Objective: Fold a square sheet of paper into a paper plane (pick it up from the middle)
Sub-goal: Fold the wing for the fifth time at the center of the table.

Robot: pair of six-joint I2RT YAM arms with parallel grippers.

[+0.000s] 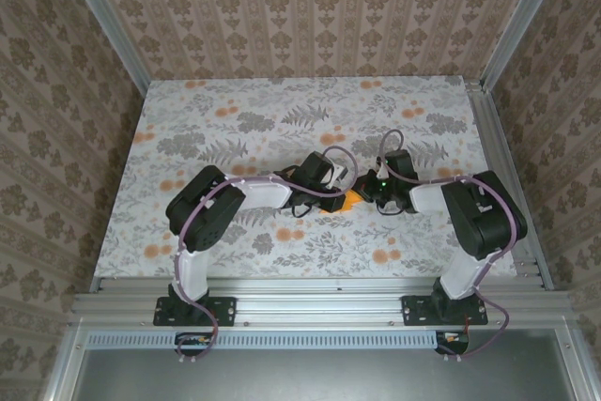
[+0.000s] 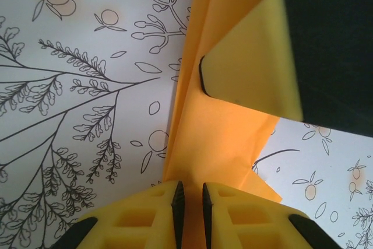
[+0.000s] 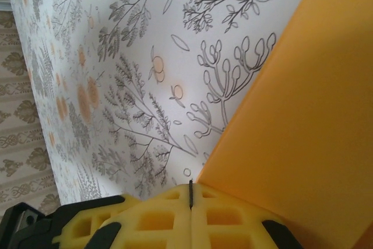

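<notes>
Tabletop [image 1: 235, 115]: white cloth printed with grey leaves and small orange flowers; an aluminium rail [image 1: 319, 300] along the near edge, patterned walls [image 1: 310, 7] on the other three sides.

Orange paper [image 1: 346, 202]: near the middle of the tabletop, slightly toward the near edge, between the two claws; folded and creased, not lying as a flat square.

Paper, left wrist view: several layers [image 2: 215, 138] running from the fingertips toward the top of the picture, a long straight fold on the left side, a small corner poking out at the lower right over the cloth.

Paper, right wrist view: one broad smooth orange face [image 3: 309, 115] on the right, its straight edge slanting from the fingertips up to the top right.

Left gripper [image 2: 190, 202]: narrow; yellow fingertips set at a thin slit, the orange paper running straight into that slit but not pinched there.

Right gripper [image 3: 190, 195]: almost closed, yellow fingertips pressed together along a dark seam; a corner of the orange paper touching the tips; impossible to tell whether any of it is caught in the seam.

Right pad [image 2: 250, 68]: yellow face with black backing, lying against the upper part of the paper.

Left arm [image 1: 211, 208] and right arm [image 1: 479, 213]: bases at the near edge, both bent inward, wrists close together but apart over the paper; lilac cables along each.
</notes>
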